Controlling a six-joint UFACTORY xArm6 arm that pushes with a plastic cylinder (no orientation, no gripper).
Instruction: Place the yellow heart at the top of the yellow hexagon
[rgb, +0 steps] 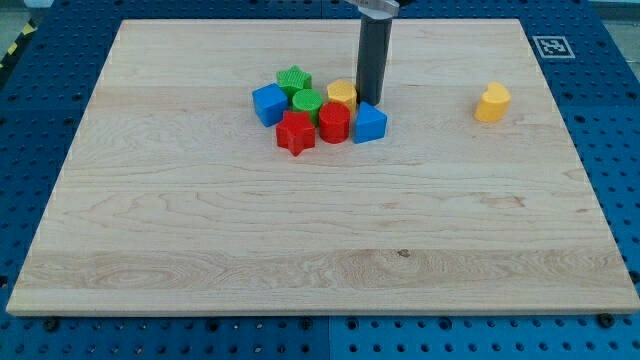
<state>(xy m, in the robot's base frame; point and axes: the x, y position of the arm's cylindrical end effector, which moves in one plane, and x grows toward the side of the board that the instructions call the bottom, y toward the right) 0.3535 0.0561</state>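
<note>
The yellow heart (492, 103) lies alone on the board's right part, towards the view's top. The yellow hexagon (342, 93) sits in a tight cluster at the board's upper middle. My tip (369, 101) rests just right of the yellow hexagon, touching or nearly touching it, and just above the blue block (369, 123). The heart is far to the right of my tip.
The cluster also holds a green star (294, 80), a green cylinder (307, 102), a blue cube (269, 104), a red star (295, 132) and a red cylinder (334, 123). The wooden board (320, 250) lies on a blue perforated table. A marker tag (549, 45) sits at the board's top right corner.
</note>
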